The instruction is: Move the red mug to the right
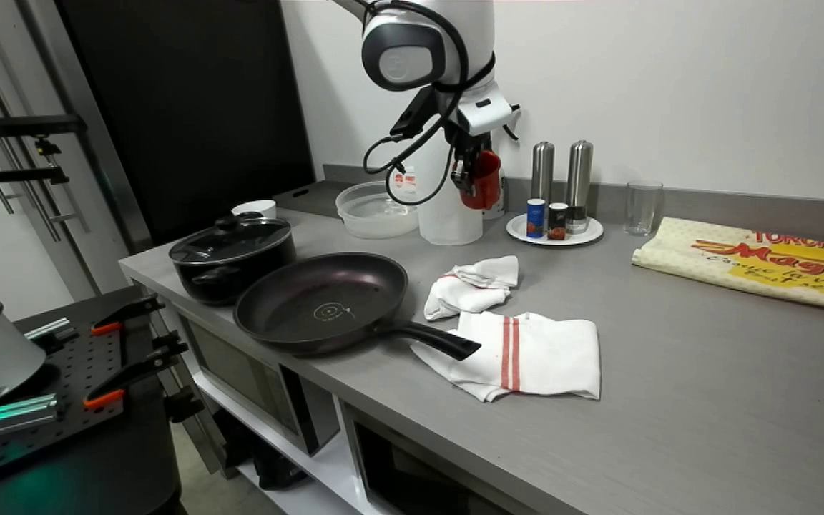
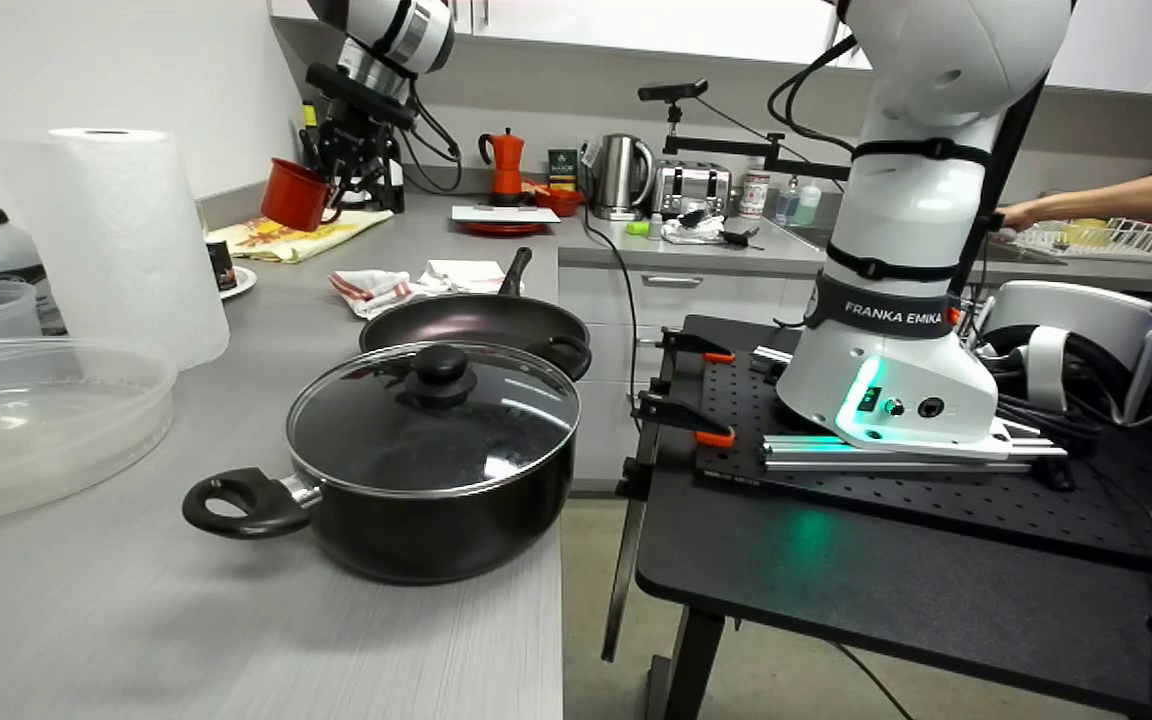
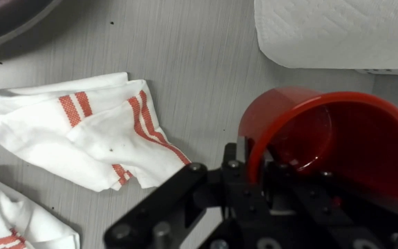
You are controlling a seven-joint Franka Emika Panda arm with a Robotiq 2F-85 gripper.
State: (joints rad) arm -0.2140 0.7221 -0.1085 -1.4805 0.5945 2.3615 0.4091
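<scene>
The red mug [image 1: 485,182] hangs in the air above the counter, in front of the wall. My gripper [image 1: 465,177] is shut on its side wall, with one finger inside the mug and one outside. In an exterior view, the mug [image 2: 293,195] is tilted, held beside the gripper [image 2: 330,196]. In the wrist view, the mug [image 3: 337,135] lies at the right with its mouth towards the camera. The fingers [image 3: 254,162] pinch its rim there. The mug's lower right part is hidden behind the gripper.
The white paper towel roll [image 1: 448,214] stands close to the mug. Red-striped white cloths [image 1: 555,357], a frying pan [image 1: 326,300] and a lidded pot [image 1: 233,257] are on the counter. A plate [image 1: 591,236] with shakers, a glass [image 1: 643,207] and a yellow cloth [image 1: 777,261] lie along the wall.
</scene>
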